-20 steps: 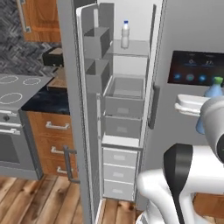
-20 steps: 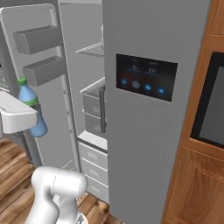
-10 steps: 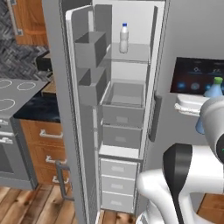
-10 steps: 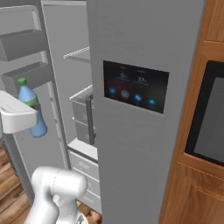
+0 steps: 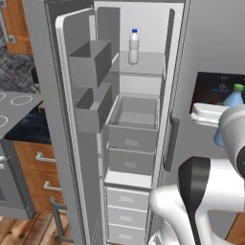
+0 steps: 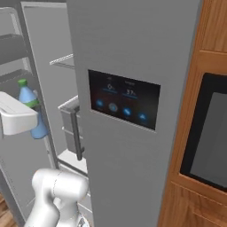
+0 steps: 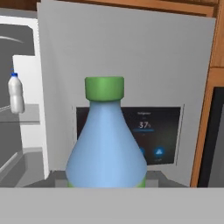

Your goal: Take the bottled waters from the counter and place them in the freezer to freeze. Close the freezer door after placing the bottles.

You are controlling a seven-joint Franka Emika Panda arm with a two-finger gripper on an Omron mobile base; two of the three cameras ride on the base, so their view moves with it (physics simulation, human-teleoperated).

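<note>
Around the middle of the freezer's (image 5: 139,119) top shelf, the white blue-capped bottle (image 5: 133,46) already stands upright, so half the carrying looks done. The gripper (image 7: 107,186) has its jaws pinched on the bluish-green bottle (image 7: 106,140), held upright by its lower body with the green cap on top; from the hand camera the fingertips themselves are hidden behind the bottle. Seen from the left base camera, that bottle sits at the picture's right edge, in front of the grey door with the blue-lit panel (image 6: 124,104) and well right of the open compartment. The freezer door (image 5: 79,124) stands swung wide, its inner bins facing the shelves.

The step in hand appears to be bringing the second bottle to the freezer. The next move calls for swinging the hand left past the lit-panel door's edge and into the opening, then setting the bottle on a bare part of a shelf clear of the white bottle. After release, the door has yet to be closed.
</note>
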